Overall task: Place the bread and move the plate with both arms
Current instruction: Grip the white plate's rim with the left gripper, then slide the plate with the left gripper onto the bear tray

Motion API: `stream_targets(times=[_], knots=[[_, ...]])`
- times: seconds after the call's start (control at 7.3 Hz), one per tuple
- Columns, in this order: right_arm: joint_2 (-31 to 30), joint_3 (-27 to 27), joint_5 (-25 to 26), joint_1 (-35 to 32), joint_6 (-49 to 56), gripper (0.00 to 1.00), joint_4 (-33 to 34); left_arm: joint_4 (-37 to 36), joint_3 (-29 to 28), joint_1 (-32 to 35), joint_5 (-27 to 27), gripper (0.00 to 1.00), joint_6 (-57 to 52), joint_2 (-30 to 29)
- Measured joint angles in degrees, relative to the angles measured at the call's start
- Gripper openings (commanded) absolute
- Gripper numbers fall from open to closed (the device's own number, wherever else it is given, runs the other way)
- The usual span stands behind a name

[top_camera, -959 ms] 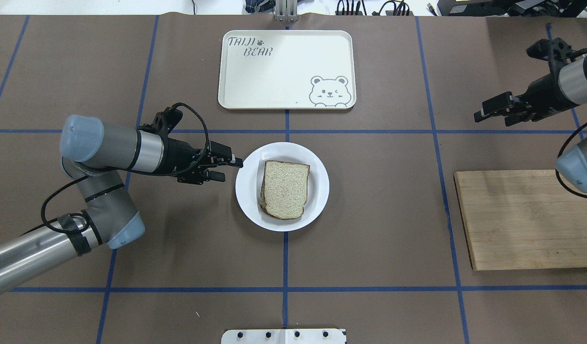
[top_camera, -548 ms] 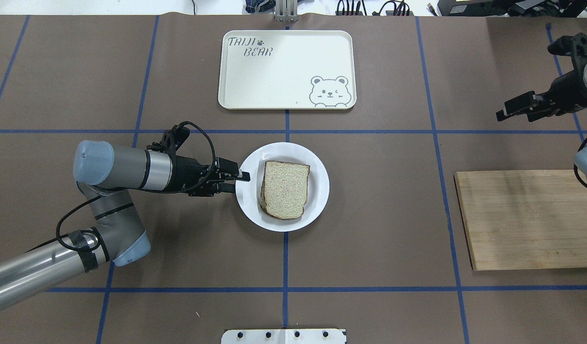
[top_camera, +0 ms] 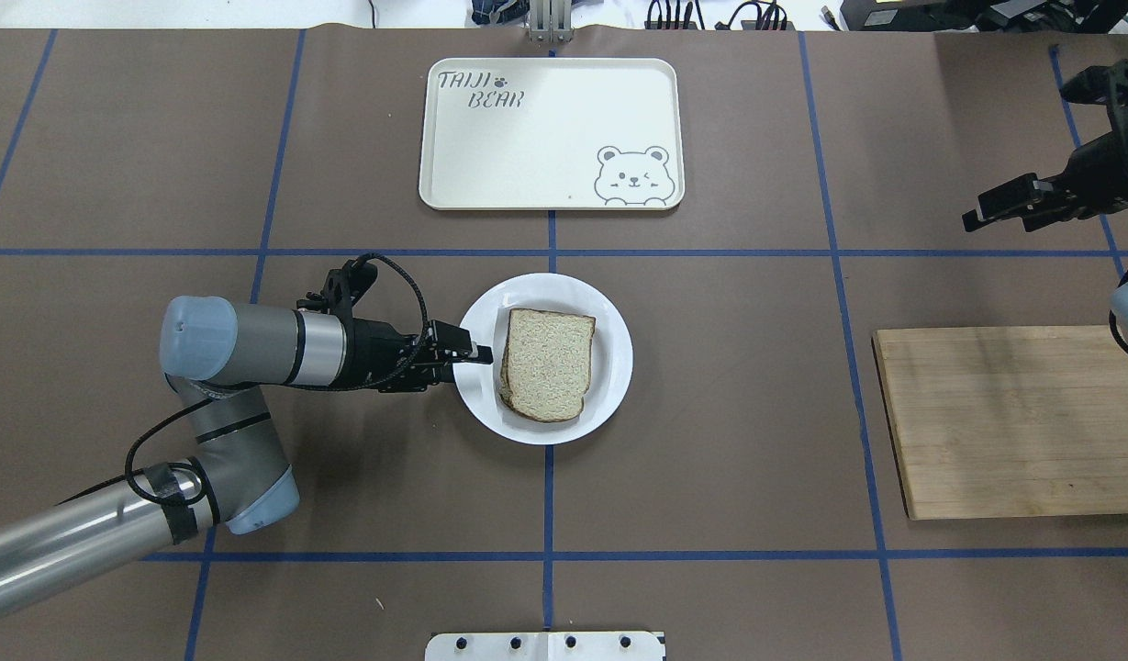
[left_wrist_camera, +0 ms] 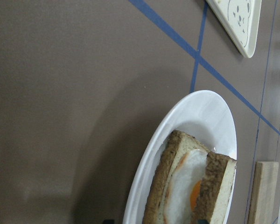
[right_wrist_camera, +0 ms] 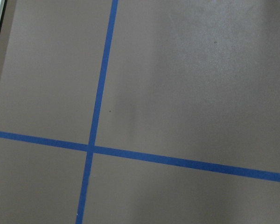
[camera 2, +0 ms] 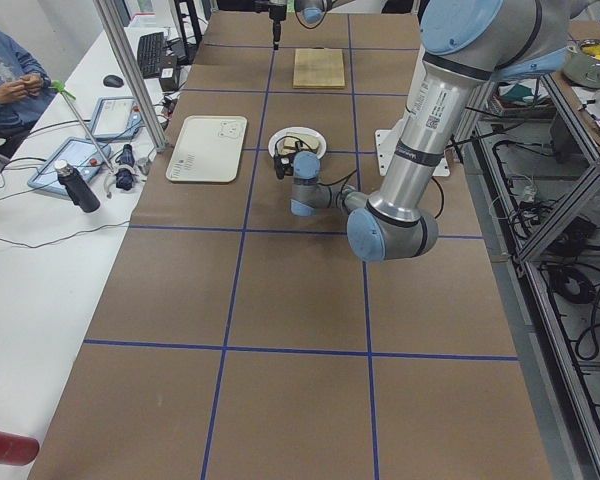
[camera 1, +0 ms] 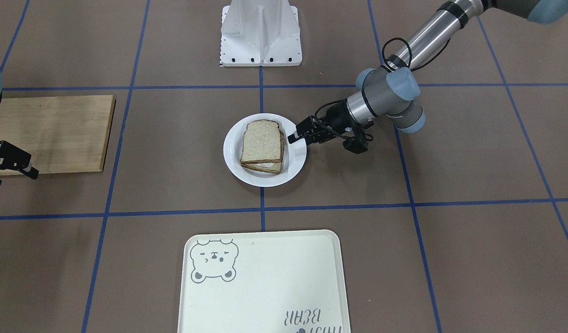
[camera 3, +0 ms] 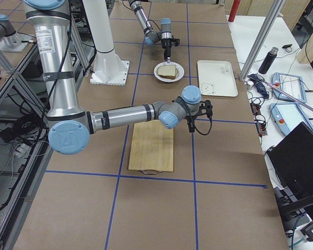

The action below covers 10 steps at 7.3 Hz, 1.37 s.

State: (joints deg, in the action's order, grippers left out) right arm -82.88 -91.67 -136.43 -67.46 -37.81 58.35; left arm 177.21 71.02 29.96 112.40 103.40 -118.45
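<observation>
Since half a second ago the left gripper (top_camera: 476,353) has advanced a little further and now reaches over the rim of the plate (top_camera: 609,317) on the side toward the robot's left. The right gripper (top_camera: 981,213) has hardly moved and stays well apart from the plate, on its other side. The plate itself has not shifted.

The bread (top_camera: 547,363) already lies on the plate, on top of a slice with egg (left_wrist_camera: 191,186), so placing seems finished and moving the plate is the step in hand. The left gripper's jaws stand apart and hold nothing. In the wrist view only their tips show, so I believe, but am not sure, that the rim lies between them. The right gripper is also open and empty.

Next, the left jaws should probably close on the thin glossy rim without touching the bread, and then carry the plate level so the stack does not slide.

The table (top_camera: 710,459) is covered in brown paper with blue tape lines. Beyond the plate lies a cream tray (top_camera: 550,138), and to its right a wooden board (top_camera: 1004,422).
</observation>
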Motion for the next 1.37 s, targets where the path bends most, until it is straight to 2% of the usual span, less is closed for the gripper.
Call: stream_targets(times=[0.14,0.27,0.41,0.96,1.37], knots=[[-0.06,0.00,-0.04,-0.03,0.01,1.00,0.01,-0.01,0.00,-0.41,-0.22,0.50,-0.01,-0.05],[-0.12,0.00,-0.05,-0.02,0.01,1.00,0.01,-0.02,0.00,-0.78,-0.32,0.34,-0.03,-0.09],[-0.20,0.00,-0.06,0.00,0.01,1.00,0.01,-0.02,0.00,-1.35,-0.78,0.00,-0.02,-0.10],[-0.44,0.08,-0.17,0.03,0.04,1.00,0.01,2.57,0.21,-2.45,-4.75,0.00,3.68,-0.15],[-1.90,-0.52,-3.01,-2.40,0.42,1.00,-0.06,6.09,0.21,-2.15,-14.77,0.00,12.51,-2.79]])
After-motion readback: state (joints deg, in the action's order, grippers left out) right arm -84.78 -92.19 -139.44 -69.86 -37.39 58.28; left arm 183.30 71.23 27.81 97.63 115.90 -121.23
